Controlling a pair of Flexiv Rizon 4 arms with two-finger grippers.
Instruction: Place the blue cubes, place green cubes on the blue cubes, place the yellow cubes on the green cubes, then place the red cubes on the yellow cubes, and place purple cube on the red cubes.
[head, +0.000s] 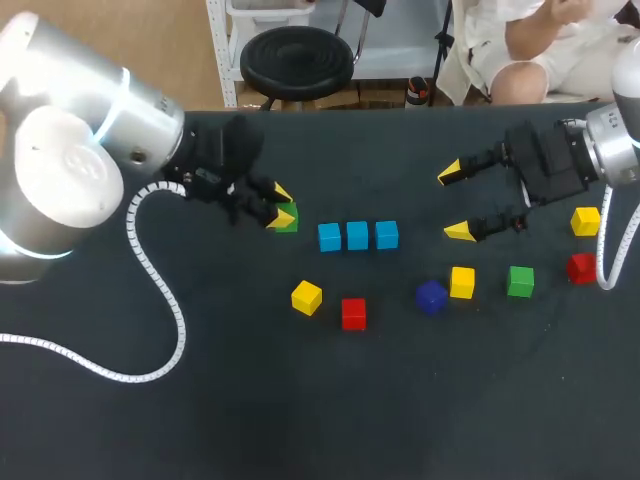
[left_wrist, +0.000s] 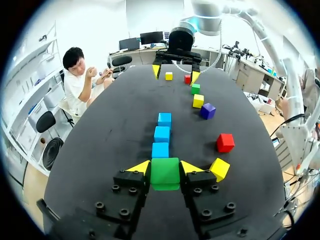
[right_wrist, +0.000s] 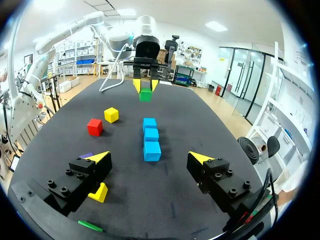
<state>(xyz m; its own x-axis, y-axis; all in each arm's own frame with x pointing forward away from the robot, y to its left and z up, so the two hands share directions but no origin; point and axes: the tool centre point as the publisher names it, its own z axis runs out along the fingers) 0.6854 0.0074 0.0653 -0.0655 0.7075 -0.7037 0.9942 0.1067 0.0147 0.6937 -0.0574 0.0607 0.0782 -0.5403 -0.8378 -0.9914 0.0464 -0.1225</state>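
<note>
Dark counter with both arms and the cube set. The left arm comes in from the left, the right arm from the right.

Left claw: closed on a green cube, one yellow tip against each side of it. It sits just beside the left end of the blue row. The cube is lifted clear of the counter.

Right claw: wide open and empty, beyond the right end of the row, with nothing between its fingers.

Blue cubes: three in a straight line at mid-counter, side by side and very close. The base layer appears to be laid.

Loose cubes, in front of the row and to its right:
- Yellow cubes: one in front of the row's left end, two on the right side.
- Red cubes: one just beside that yellow one, the other near the right edge.
- Second green cube: right of the row, beside a yellow one.
- Purple cube: next to that same yellow one.

Step in hand, as judged: the green layer, first cube. The next move calls for keeping the held cube above the height of the blue tops, carrying it rightward over the row and lowering it square before the claw opens. A low approach would risk pushing the end blue cube out of line.
</note>
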